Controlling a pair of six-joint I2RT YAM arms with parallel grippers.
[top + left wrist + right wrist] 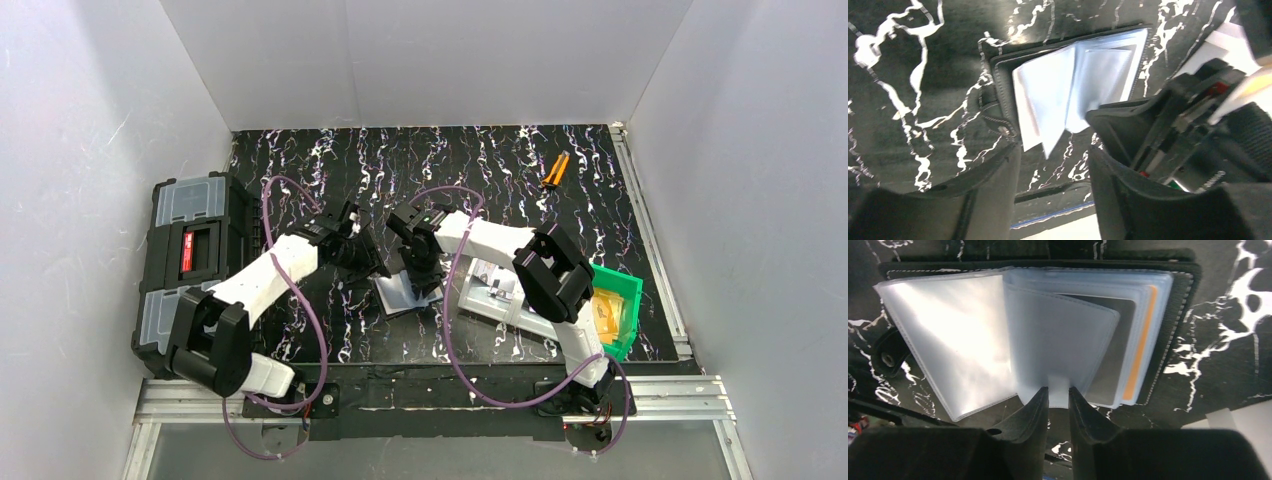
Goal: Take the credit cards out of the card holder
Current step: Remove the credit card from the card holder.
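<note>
The card holder [405, 293] lies open on the black marbled table, its clear sleeves fanned out [1073, 75]. In the right wrist view its black stitched rim [1179, 315] frames the sleeves. An orange-tan credit card [1140, 340] and a silvery one [1115, 365] sit inside the right-hand sleeves. My right gripper [1058, 392] has its jaws narrowly apart, with the near edge of a raised middle sleeve [1058, 340] between the tips. My left gripper [1053, 155] stands open beside the holder's back left corner, nothing between its fingers. Both grippers, the left [365, 262] and the right [425, 278], meet over the holder.
A big black toolbox [195, 250] stands at the left edge. A green bin [620, 300] sits at the right, with a pale tray [495, 288] beside it under the right arm. An orange-handled tool [553, 170] lies at the back right.
</note>
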